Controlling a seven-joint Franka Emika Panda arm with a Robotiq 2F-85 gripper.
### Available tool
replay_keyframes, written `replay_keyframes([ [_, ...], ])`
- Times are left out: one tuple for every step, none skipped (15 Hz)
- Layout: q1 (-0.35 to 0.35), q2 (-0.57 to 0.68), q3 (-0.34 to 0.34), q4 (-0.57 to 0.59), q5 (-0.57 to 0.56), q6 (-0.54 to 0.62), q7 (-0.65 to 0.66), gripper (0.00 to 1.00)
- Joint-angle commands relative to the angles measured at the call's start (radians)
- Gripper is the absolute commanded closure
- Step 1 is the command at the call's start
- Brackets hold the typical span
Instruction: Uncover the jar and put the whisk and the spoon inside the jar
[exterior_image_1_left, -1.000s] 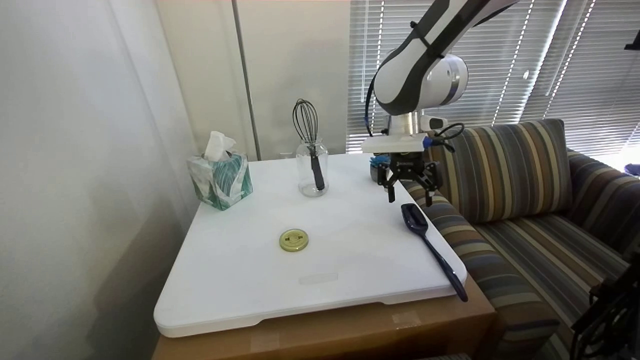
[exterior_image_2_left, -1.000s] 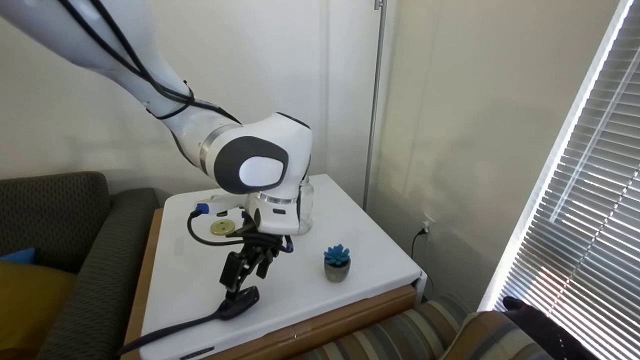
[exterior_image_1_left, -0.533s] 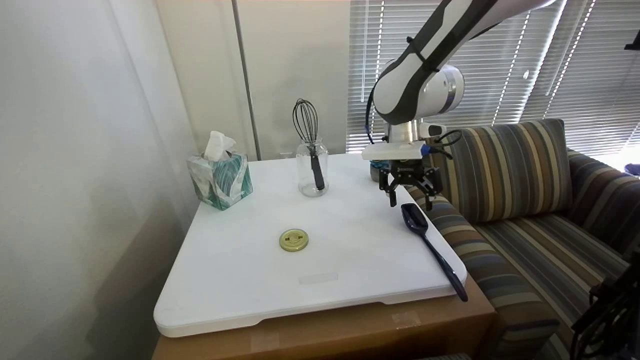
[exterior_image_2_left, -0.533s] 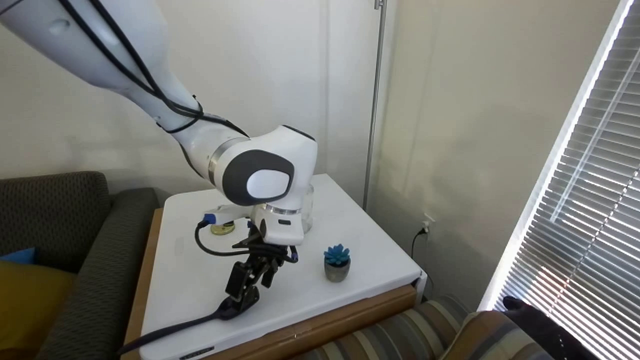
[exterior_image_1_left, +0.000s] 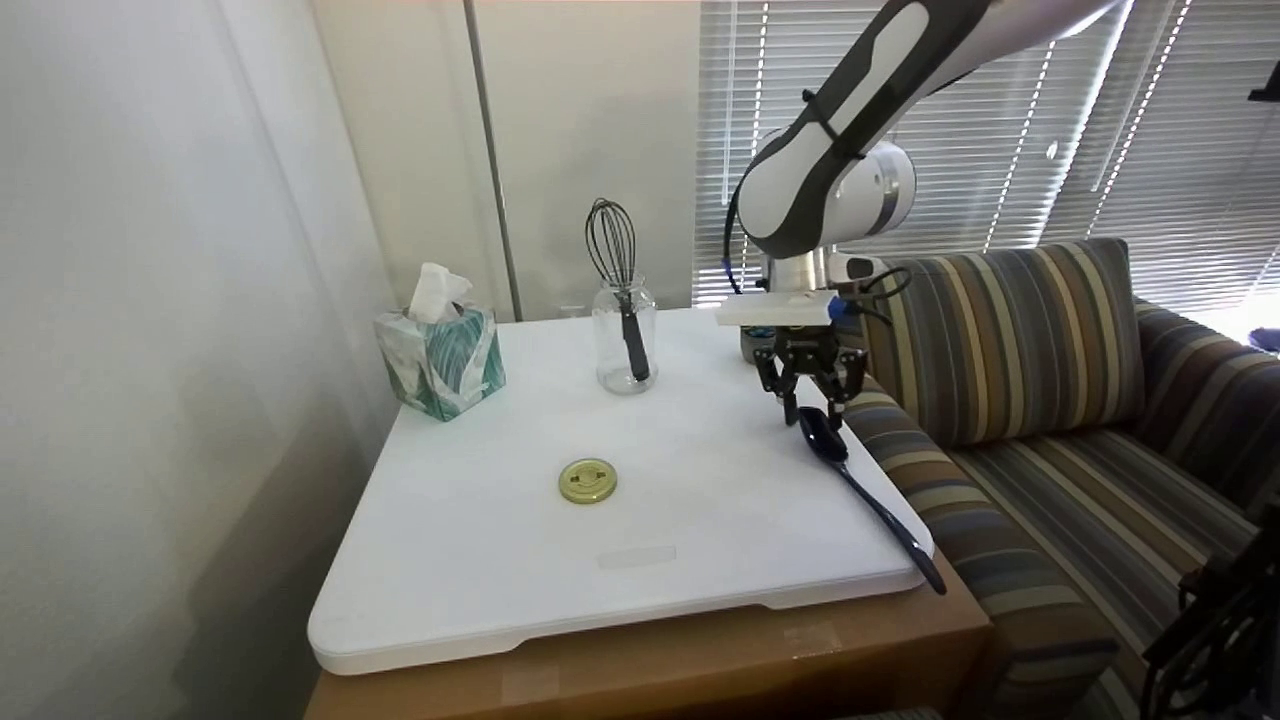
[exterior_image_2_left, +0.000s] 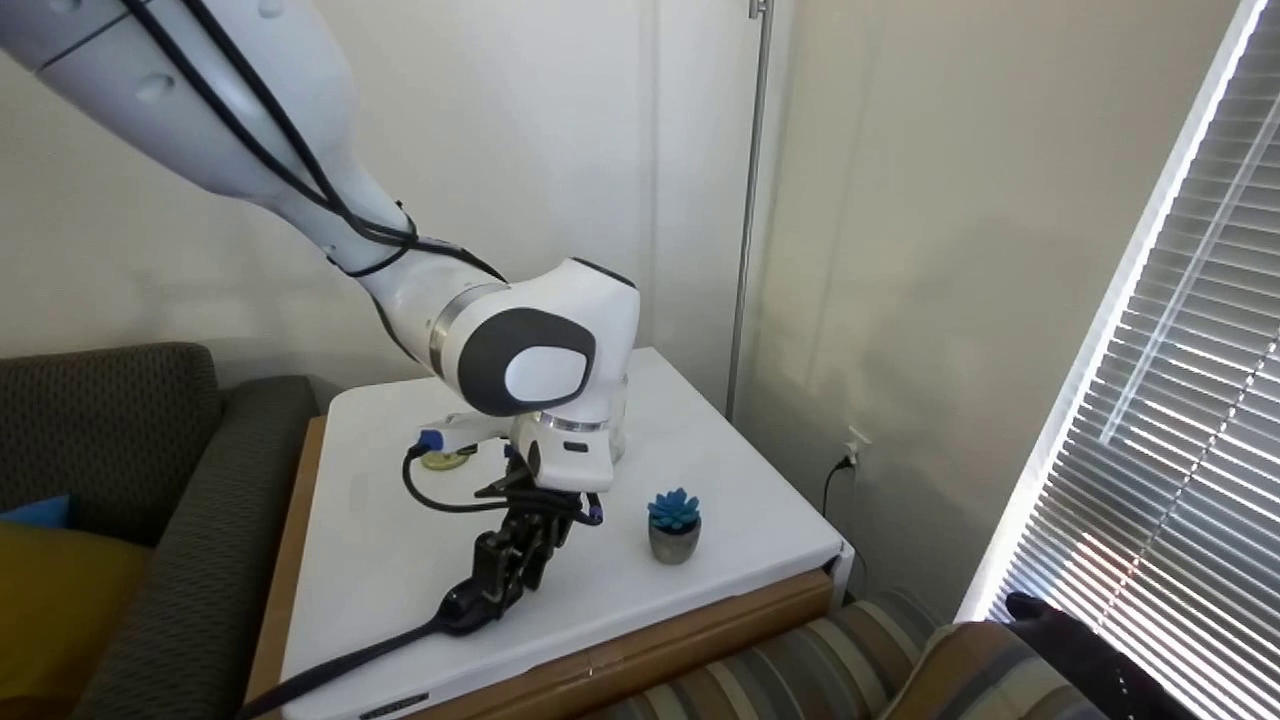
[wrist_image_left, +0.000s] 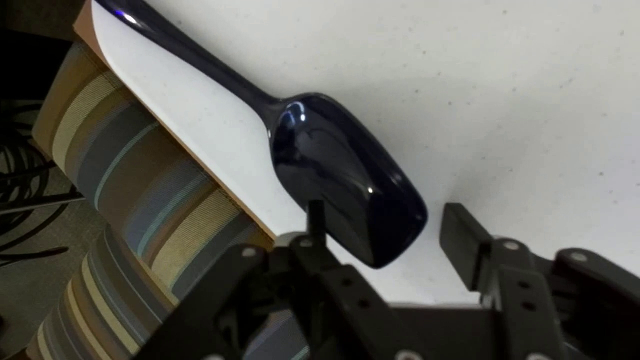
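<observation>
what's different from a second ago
In an exterior view, the spoon turned slightly, head to the left, handle end to the right. The pincer came down to either side of the spoon's head, jaws drawn closer together but still apart; nothing is clamped yet. The lid, jar and whisk stayed put.

Free room separates spoon, lid and jar.

Tool downward, jaws apart
</observation>
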Motion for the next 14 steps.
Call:
replay_keyframes([
  [-0.009,0.024,-0.003,0.034,0.004,-0.025,0.01,0.7],
  [-0.009,0.024,-0.003,0.034,0.004,-0.024,0.012,0.76],
  [-0.01,0.023,-0.002,0.033,0.005,-0.023,0.012,0.84],
  [-0.01,0.024,-0.002,0.033,0.004,-0.023,0.014,0.89],
  [-0.01,0.024,-0.002,0.033,0.004,-0.024,0.016,0.97],
  [-0.012,0.024,-0.002,0.037,0.005,-0.033,0.016,0.99],
  [-0.013,0.022,-0.002,0.042,0.006,-0.047,0.019,0.96],
  [-0.015,0.021,-0.002,0.042,0.008,-0.051,0.019,0.96],
  [-0.015,0.015,-0.004,0.04,0.008,-0.057,0.019,0.96],
  [-0.014,0.01,-0.007,0.038,0.008,-0.059,0.022,0.96],
  [-0.012,-0.002,-0.01,0.03,0.006,-0.056,0.023,0.96],
  [-0.008,-0.014,-0.015,0.024,0.004,-0.05,0.028,0.96],
  [-0.003,-0.03,-0.021,0.014,0.0,-0.043,0.034,0.96],
  [-0.001,-0.044,-0.024,0.008,0.0,-0.036,0.039,0.96],
])
